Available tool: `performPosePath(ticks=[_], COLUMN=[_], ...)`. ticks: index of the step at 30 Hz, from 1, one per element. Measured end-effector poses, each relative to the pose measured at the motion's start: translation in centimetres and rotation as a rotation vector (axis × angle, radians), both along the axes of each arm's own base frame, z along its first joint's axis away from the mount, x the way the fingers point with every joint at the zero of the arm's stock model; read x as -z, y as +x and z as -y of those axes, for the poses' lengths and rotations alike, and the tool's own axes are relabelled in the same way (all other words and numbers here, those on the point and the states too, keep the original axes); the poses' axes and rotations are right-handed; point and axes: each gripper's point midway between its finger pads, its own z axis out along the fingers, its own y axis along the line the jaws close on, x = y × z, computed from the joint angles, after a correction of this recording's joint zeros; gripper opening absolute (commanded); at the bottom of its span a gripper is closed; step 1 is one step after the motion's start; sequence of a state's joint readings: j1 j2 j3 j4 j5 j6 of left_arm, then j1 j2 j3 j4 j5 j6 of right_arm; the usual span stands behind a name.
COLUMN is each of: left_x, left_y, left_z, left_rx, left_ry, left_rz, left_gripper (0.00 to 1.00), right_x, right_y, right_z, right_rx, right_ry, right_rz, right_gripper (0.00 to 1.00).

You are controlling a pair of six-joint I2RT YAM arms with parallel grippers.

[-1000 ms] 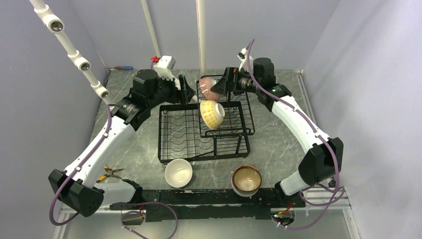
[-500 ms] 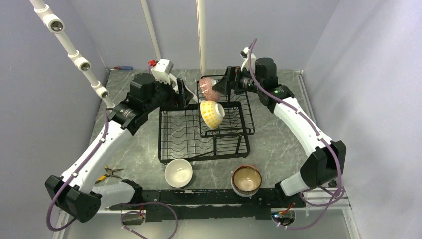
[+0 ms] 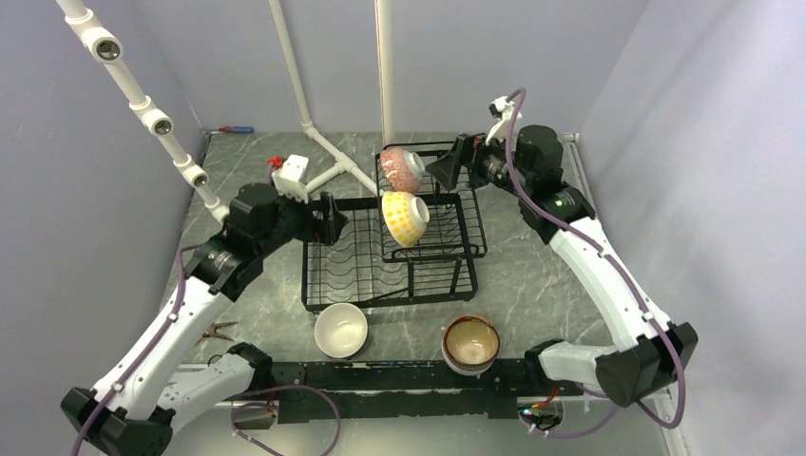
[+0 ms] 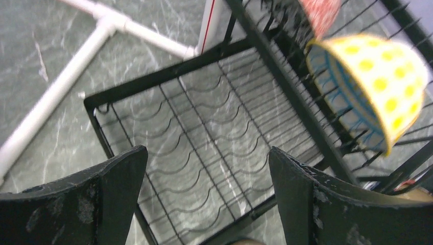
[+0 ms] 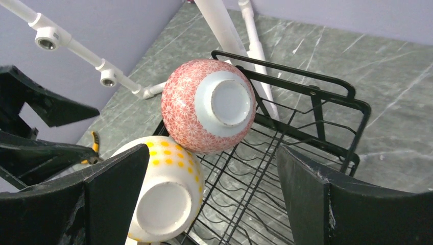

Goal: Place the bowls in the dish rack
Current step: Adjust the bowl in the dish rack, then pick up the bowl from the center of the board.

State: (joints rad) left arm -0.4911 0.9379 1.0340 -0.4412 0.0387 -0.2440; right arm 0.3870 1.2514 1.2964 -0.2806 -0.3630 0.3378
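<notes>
Black wire forms the dish rack [image 3: 305, 266]; in its raised basket a pink-patterned bowl [image 5: 209, 104] and a yellow-dotted bowl [image 3: 405, 218] are propped on edge, touching. A white bowl [image 3: 341, 330] and a brown-rimmed bowl [image 3: 470, 344] are seen on the table [image 3: 532, 266] in front. The left gripper [image 3: 330, 216] and right gripper [image 3: 447, 168] are spread wide, with nothing held.

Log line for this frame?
rack: pink bowl, yellow bowl | table: white bowl, brown bowls | left hand: open, empty | right hand: open, empty
</notes>
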Motion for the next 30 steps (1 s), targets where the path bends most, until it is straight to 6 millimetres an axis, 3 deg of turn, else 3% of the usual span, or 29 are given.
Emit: performPosePath(ticks=[4,8,18,25,30], left_x=[3.3,6.6,11.7,12.6,11.9], left_y=[-2.1,-4.5,-10.3,-12.3,-11.6], left_z=[-1.4,-2.7,-4.3,-2.3,-1.3], left_rx=[-0.02,-0.078,-0.255,-0.116,0.006], left_ry=[0.036,0.031,-0.126,-0.122,-0.057], left_rz=[-0.085,-0.212,-0.527,-0.648,-0.611], left_gripper=[0.94,0.94,0.85,0.86,0.89], right_x=[-0.6,0.1,1.3,1.8,2.1], right_y=[-0.8,-1.0,-1.0,-0.7,-0.6], right_z=[0.9,1.3,1.4,1.3,1.3], right_rx=[0.026,0.039,0.039,0.036,0.035], right_ry=[-0.003,-0.015,-0.035,-0.049,-0.055], right_rz=[0.043,0.042,0.028,0.024,0.02], right_gripper=[1.0,1.0,1.0,1.0,1.0])
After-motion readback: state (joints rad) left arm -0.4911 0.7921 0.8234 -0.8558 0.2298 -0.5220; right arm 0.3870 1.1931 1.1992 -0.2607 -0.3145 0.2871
